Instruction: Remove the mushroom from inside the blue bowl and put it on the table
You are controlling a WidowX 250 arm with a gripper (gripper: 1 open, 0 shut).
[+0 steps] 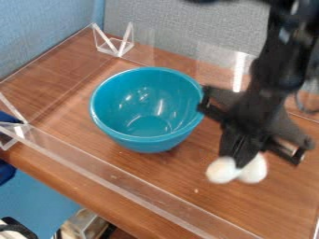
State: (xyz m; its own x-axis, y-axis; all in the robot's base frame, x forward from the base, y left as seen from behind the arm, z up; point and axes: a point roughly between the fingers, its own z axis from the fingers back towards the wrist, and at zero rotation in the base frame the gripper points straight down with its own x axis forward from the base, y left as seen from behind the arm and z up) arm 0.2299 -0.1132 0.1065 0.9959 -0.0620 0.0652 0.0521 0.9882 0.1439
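The blue bowl (125, 105) stands on the table (69, 79), left of centre, and its inside shows nothing in it. My gripper (238, 170) hangs low over the wood to the right of the bowl, just in front of it, with the black arm rising behind. Its jaws are shut. Whitish rounded lumps sit at the tips, and the left one looks like the mushroom (223, 170) held there by its pale stem. Blur hides the cap. The lumps are at or just above the tabletop; I cannot tell whether they touch it.
Low clear acrylic walls (118, 182) edge the table along the front and sides. Two clear triangular brackets (115, 39) stand on the left side. A blue panel rises on the left. Bare wood lies around the gripper on the right.
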